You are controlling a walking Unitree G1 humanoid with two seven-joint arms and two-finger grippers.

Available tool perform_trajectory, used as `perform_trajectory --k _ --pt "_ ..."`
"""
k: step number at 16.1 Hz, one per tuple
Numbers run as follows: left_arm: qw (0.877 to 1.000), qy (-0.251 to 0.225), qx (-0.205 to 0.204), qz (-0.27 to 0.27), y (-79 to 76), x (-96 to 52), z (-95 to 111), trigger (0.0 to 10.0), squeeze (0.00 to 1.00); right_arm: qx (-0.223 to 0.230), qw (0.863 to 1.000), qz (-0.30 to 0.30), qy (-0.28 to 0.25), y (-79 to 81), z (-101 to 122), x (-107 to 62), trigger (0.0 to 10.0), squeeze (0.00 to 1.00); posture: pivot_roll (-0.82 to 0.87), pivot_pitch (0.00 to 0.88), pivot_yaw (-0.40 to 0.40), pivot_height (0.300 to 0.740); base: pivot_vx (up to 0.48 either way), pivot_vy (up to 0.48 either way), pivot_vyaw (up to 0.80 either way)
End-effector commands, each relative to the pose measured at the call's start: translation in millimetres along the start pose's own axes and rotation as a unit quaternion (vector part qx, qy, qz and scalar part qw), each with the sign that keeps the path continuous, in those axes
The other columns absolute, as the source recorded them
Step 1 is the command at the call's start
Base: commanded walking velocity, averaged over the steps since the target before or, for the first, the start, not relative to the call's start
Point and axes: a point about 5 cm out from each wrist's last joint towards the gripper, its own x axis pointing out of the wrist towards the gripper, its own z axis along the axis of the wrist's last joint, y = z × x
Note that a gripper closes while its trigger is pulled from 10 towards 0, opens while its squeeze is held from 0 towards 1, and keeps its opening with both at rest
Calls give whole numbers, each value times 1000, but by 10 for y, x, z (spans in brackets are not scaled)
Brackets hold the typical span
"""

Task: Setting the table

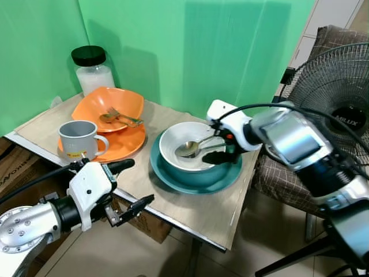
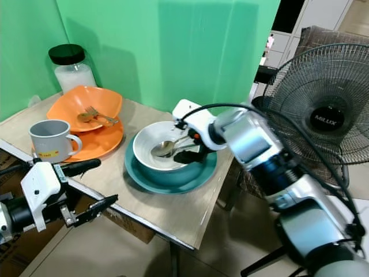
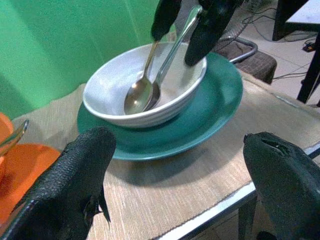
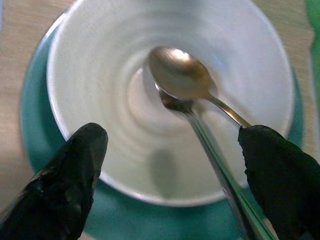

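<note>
- Jaws of the right gripper (image 1: 216, 148) stand open over the white bowl (image 1: 173, 156), one finger on each side of the spoon's handle — whether either touches it, I cannot tell
- Jaws of the left gripper (image 1: 128, 184) are spread wide and hold nothing, off the near edge of the table (image 1: 190, 208)
- Spoon (image 4: 182, 80) lies with its head in the bowl's bottom and its handle up over the rim; the bowl sits on a teal plate (image 1: 173, 179)
- Likely light, stiff and slick metal; its thin handle would be the place to pinch
- Bowl looks ceramic — it could chip or slide on the plate
- Right arm reaches in from the right with the wrist bent down; left forearm is held low, pointing toward the bowl
</note>
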Motion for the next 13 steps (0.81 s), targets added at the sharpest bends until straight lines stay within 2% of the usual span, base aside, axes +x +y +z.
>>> perform_trajectory --k 1,2,5,8,10,12,13 --pt "1000 -2 5 -2 -3 -20 55 10000 0 9 1000 -14 4 -16 24 27 8118 0 -72 0 -18 740 0 0 0" --pt "1000 -3 5 -4 -16 -15 70 10000 0 13 1000 -18 5 -18 39 49 8667 0 -72 0 -19 740 0 0 0" --pt "1000 -8 0 -12 -72 25 125 10000 0 20 999 -27 22 -28 68 124 9059 0 -71 0 -25 740 0 0 0" --pt "1000 -9 -2 -12 -92 40 145 10000 0 23 998 -44 33 -73 77 190 8824 0 -67 0 -32 740 0 0 0" --pt "1000 -8 -5 -15 -111 47 147 10000 0 22 998 -49 41 -82 64 225 8078 0 -67 0 -34 740 0 0 0" --pt "1000 -5 -11 -26 -145 57 129 10000 0 11 997 -49 58 -81 31 258 4471 0 -68 0 -34 740 0 0 0" --pt "999 -2 -13 -31 -162 57 107 10000 0 5 997 -46 68 -73 12 274 1686 0 -68 0 -33 740 0 0 0"
